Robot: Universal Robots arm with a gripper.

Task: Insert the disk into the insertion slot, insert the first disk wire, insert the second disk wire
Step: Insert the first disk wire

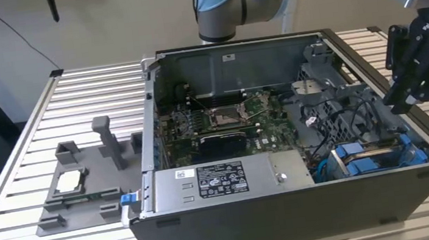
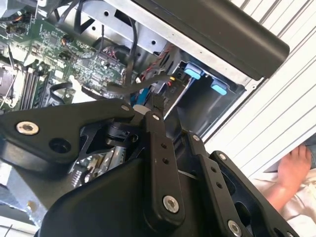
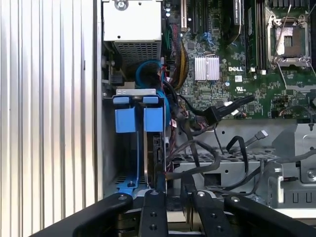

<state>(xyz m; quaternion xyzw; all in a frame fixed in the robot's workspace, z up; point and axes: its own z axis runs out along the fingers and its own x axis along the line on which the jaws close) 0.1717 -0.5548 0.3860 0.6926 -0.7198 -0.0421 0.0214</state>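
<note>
Over the case (image 1: 292, 221) corner holding the insertion slot (image 1: 402, 149) — gripper (image 1: 420, 95) hovering, partly open.
The disk (image 3: 154, 118) seems to stand on edge inside that slot, blue frame tabs uppermost. It should handle as dense and stiff, best taken by the plastic frame edges — not the label face. The first wrist view looks down on loose black wire plugs (image 3: 217, 113) beside the slot, while the exterior view gives the gripper's height above the case.
</note>
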